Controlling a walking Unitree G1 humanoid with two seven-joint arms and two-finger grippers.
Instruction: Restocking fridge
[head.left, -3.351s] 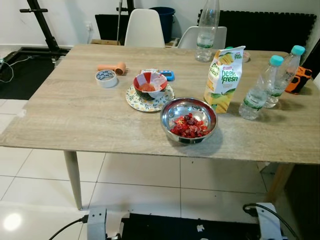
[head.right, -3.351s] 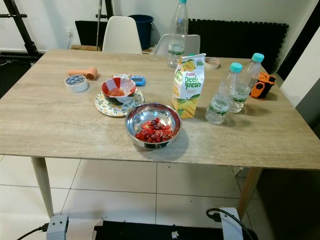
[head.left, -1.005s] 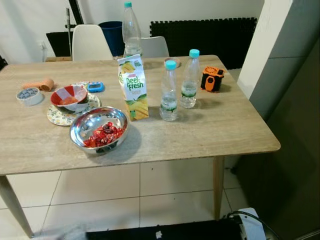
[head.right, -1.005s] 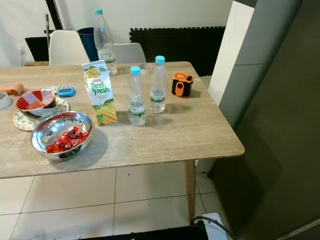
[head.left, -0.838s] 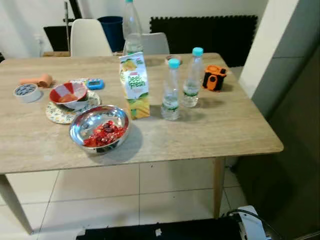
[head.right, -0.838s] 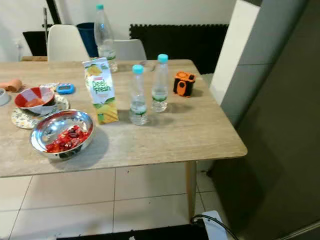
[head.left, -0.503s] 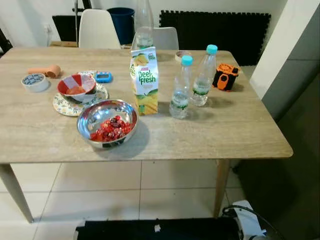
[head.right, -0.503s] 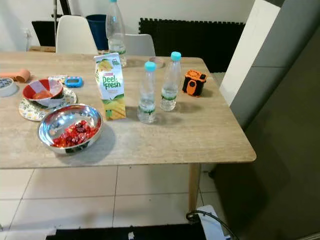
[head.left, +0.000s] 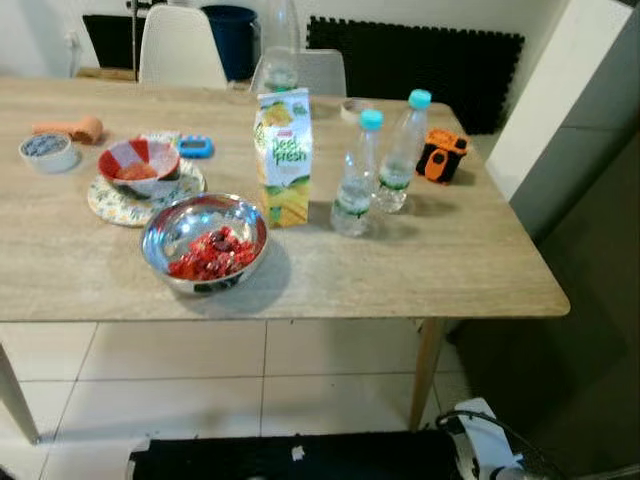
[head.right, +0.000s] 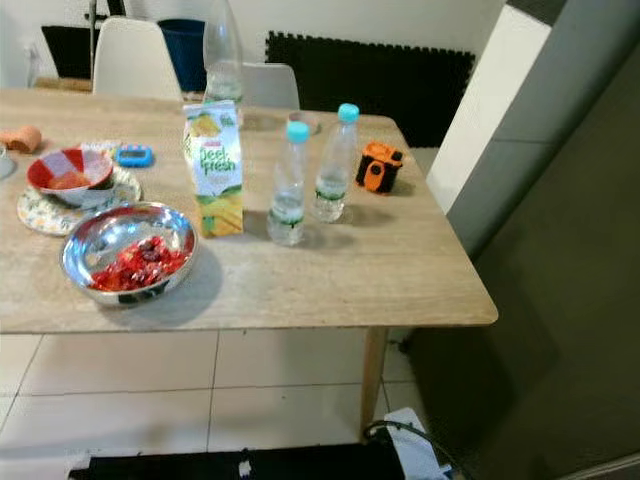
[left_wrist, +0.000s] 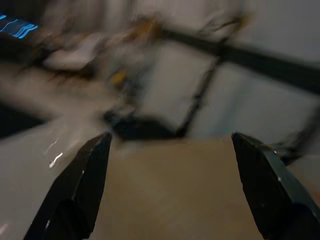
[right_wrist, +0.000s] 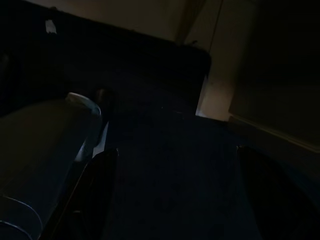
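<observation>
On the counter (head.left: 430, 270) stand the juice carton (head.left: 283, 157) and two water bottles (head.left: 356, 175), nothing yet picked, so the approach seems under way with a reach next, both grippers' fingers (left_wrist: 85, 187) spread wide and empty.

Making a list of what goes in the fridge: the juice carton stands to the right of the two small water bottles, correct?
Not quite: in the left eye view the juice carton stands to the left of the two small water bottles, next to the steel bowl.
</observation>
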